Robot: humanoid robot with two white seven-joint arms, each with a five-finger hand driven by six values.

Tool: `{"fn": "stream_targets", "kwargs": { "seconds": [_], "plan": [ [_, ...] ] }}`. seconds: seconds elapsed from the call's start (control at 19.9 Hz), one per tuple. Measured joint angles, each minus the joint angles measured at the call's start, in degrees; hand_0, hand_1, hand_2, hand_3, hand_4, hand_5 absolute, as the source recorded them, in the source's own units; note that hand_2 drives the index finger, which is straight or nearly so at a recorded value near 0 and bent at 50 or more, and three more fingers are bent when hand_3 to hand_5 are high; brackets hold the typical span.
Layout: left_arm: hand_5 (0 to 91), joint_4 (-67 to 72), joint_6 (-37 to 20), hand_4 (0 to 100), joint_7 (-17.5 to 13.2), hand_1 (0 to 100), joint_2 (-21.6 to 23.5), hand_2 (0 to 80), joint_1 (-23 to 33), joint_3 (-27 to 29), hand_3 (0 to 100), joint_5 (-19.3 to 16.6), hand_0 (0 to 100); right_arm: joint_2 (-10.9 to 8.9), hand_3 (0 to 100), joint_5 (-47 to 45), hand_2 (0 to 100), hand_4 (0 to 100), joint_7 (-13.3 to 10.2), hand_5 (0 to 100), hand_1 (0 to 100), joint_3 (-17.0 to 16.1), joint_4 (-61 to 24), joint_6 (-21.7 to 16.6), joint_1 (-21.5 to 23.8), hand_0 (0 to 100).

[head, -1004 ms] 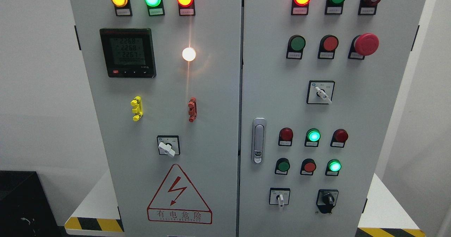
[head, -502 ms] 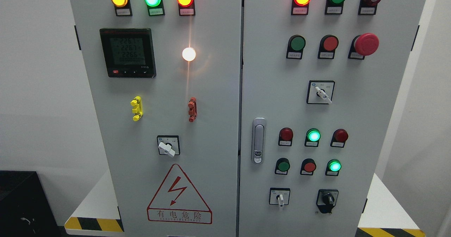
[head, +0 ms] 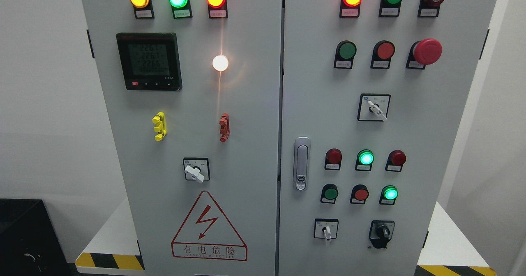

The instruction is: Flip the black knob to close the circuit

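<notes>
Neither hand shows, so you cannot tell their state — nothing has begun. You must first reach the black knob (head: 381,231), low on the right door (head: 411,136), then twist it.

lit white lamp (head: 220,63), red mushroom button (head: 427,51)

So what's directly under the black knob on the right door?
Under the black knob there is only bare grey door panel down to the picture's bottom edge. Whatever sits behind the closed door is hidden.
</notes>
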Motion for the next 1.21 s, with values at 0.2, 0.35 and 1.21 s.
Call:
{"fn": "stream_targets", "kwargs": {
  "seconds": [0.2, 0.35, 1.21],
  "plan": [
    [0.0, 0.0, 0.0, 0, 0.0, 56, 0.0, 0.0, 0.0, 0.0, 0, 0.0, 12, -0.07, 100, 0.4, 91, 97, 0.6, 100, 0, -0.2, -0.4, 0.8, -2.0, 0],
    [0.0, 0.0, 0.0, 0, 0.0, 56, 0.0, 0.0, 0.0, 0.0, 0, 0.0, 12, -0.09, 100, 0.7, 91, 97, 1.1, 100, 0, -0.4, -0.4, 1.0, -3.3, 0],
    [0.0, 0.0, 0.0, 0, 0.0, 56, 0.0, 0.0, 0.0, 0.0, 0, 0.0, 12, -0.53, 100, 1.4, 91, 96, 3.9, 100, 0, -1.4, 0.4, 3.0, -10.1, 0]
  ]
}}
